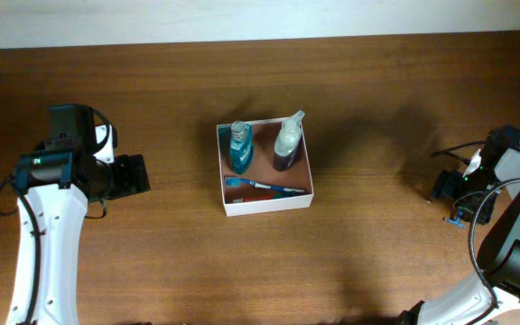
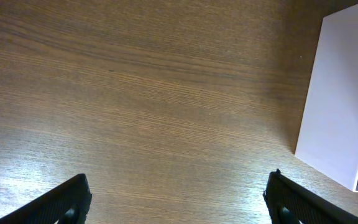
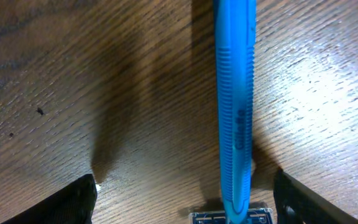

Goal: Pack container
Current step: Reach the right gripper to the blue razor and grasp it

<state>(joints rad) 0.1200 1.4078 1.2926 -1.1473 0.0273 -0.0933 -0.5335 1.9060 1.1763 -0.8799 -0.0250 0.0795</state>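
The container [image 1: 267, 207], a square white-walled box with a reddish-brown inside, sits mid-table. In it stand a blue bottle [image 1: 240, 149] and a clear spray bottle with a dark base [image 1: 288, 143]. A thin blue and red item [image 1: 260, 186] lies along its front. My left gripper [image 1: 141, 176] is open and empty left of the box; the box's white wall shows in the left wrist view [image 2: 340, 93], beyond the open fingers [image 2: 179, 202]. My right gripper [image 1: 447, 190] is open at the far right. A blue razor [image 3: 235, 93] lies on the table between its fingers [image 3: 188, 199], untouched.
The table [image 1: 377, 262] is brown wood; its far edge meets a white wall at the top of the overhead view. The razor's blue end [image 1: 459, 218] shows beside my right gripper. Cables hang by both arms.
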